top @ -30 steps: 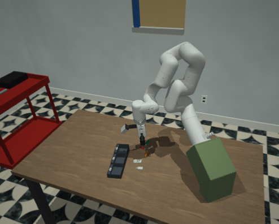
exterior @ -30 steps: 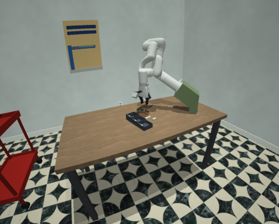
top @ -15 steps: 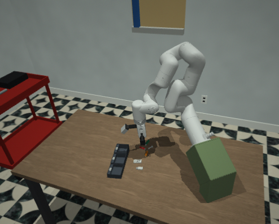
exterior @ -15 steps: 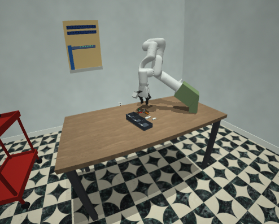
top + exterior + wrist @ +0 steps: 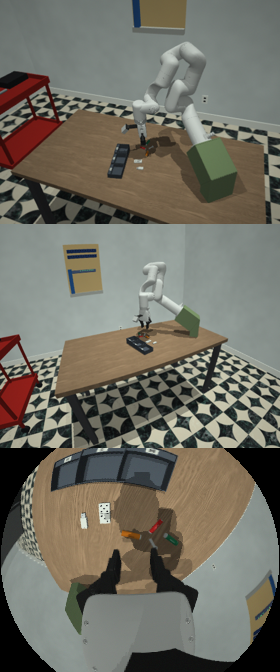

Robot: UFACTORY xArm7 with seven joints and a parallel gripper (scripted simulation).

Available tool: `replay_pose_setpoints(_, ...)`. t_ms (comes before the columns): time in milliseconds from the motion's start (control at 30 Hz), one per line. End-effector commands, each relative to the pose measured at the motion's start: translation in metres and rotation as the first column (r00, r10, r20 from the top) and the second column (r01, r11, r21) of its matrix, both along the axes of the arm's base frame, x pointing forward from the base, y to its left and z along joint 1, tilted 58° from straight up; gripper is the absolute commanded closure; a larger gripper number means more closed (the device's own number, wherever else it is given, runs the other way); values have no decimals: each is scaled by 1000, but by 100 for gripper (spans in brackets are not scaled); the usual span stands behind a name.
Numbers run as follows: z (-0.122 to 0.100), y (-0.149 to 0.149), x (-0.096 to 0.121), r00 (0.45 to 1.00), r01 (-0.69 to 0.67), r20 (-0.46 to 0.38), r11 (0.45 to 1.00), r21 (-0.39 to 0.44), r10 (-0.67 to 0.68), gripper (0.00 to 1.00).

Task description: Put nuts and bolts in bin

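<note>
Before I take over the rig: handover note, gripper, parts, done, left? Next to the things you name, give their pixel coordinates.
Gripper [image 5: 145,327] [image 5: 135,555]: open, nothing between the fingers, above the table.
Grey bolt-like piece [image 5: 151,147] [image 5: 153,543]: on the table, near the red [image 5: 156,526], green [image 5: 171,539] and orange [image 5: 131,535] pieces.
Bins [image 5: 125,161] [image 5: 149,352] [image 5: 174,470]: standing on the table; marks unreadable.
Done: no binned part visible.
Left: confirm E, bin nuts and bolts, release.

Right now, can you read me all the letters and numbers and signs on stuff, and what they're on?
No word or number can be read.
White labels on the three-part bin tray: too small and blurred to read.
White tile: black dots like a domino's, no letters.
</note>
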State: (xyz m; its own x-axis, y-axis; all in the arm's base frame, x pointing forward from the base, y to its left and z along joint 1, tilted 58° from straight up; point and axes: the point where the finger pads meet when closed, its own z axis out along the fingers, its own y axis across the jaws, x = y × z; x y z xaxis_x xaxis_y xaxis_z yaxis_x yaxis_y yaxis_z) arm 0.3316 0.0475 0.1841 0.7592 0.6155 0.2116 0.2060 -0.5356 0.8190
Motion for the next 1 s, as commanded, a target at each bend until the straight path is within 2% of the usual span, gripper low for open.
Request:
replay_pose_setpoints(0,7,-45,-14,993,60,95,993,106,-70,47)
replay_pose_setpoints(167,7,-45,-13,994,36,100,994,101,-46,47)
replay_pose_setpoints(367,7,-45,-13,991,-116,-70,990,-84,111,47)
replay_pose_setpoints(967,7,-46,-14,992,-94,-88,991,-93,86,47)
